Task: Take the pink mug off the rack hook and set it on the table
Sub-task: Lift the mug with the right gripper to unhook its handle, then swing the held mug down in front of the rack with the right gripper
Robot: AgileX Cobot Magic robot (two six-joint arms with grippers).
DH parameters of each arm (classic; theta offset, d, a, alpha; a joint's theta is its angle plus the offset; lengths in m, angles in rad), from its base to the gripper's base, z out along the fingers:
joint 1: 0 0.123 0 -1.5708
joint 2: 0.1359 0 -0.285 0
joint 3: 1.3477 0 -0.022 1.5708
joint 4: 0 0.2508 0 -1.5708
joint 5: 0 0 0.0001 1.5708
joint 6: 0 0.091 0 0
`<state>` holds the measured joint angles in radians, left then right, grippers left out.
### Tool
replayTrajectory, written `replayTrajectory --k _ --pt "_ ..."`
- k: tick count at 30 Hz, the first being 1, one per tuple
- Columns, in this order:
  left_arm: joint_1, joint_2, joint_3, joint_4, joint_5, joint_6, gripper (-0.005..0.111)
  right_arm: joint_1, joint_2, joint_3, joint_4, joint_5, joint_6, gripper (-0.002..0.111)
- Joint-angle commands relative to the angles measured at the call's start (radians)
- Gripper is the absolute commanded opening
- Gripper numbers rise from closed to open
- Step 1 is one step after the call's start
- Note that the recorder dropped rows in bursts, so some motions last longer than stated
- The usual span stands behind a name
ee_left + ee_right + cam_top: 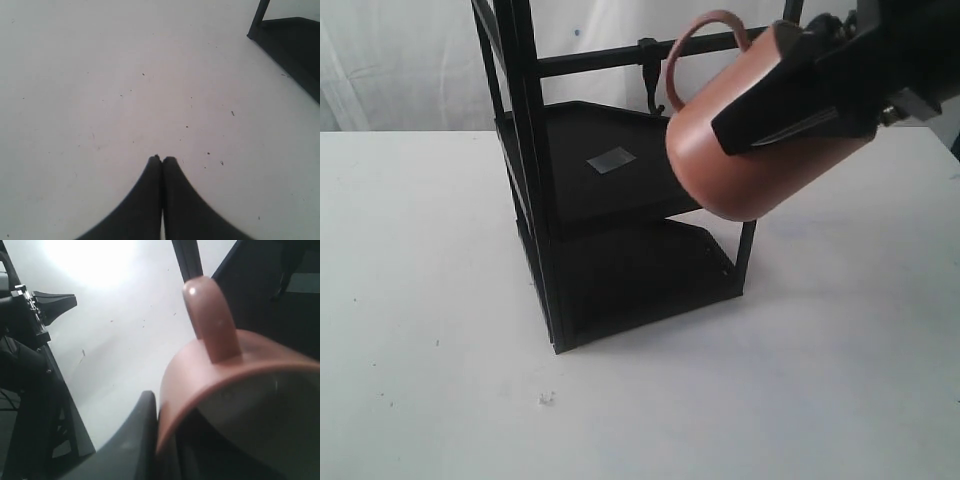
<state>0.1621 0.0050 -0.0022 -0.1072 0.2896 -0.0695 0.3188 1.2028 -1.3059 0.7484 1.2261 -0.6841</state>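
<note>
The pink mug (750, 180) hangs in the air, tilted, with its loop handle (705, 35) uppermost. It sits just right of the black hook (653, 85) on the rack's bar, and the handle looks free of the hook. My right gripper (740, 125) is shut on the mug's rim, one finger along the outside wall and one inside. In the right wrist view the mug (200, 375) and its handle (207, 320) take up the centre and lower right, with my right gripper (162, 415) pinching the wall. My left gripper (161, 159) is shut and empty above the white table (125, 75).
The black two-shelf rack (620, 250) stands mid-table, directly below and left of the mug, with a grey label (611, 160) on its upper shelf. One rack corner (295, 50) shows in the left wrist view. White table (440, 300) stretches around the rack.
</note>
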Motion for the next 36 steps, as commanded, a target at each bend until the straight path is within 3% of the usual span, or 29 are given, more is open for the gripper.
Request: replayTrajectory --k 1,13,18,26,31,34,36 --pt "-0.008 -0.005 0.002 -0.004 -0.001 -0.001 0.000 0.110 -0.002 -0.102 -0.158 -0.005 0.153 0.000" --pt "-0.008 -0.005 0.002 -0.004 -0.001 -0.001 0.000 0.531 0.150 -0.156 -0.330 -0.005 0.270 0.000" --pt "-0.008 -0.005 0.002 -0.004 -0.001 -0.001 0.000 0.652 0.253 -0.150 -0.534 -0.005 0.270 0.000" --pt "-0.008 -0.005 0.002 -0.004 -0.001 -0.001 0.000 0.658 0.334 -0.039 -0.763 -0.005 0.302 0.000" --pt "-0.008 -0.005 0.002 -0.004 -0.001 -0.001 0.000 0.639 0.348 -0.031 -0.775 -0.005 0.340 0.000" --pt "-0.008 -0.005 0.002 -0.004 -0.001 -0.001 0.000 0.579 0.390 0.006 -0.768 -0.005 0.448 0.000" --pt "-0.008 -0.005 0.002 -0.004 -0.004 -0.001 0.000 0.557 0.392 0.030 -0.631 -0.005 0.555 0.000"
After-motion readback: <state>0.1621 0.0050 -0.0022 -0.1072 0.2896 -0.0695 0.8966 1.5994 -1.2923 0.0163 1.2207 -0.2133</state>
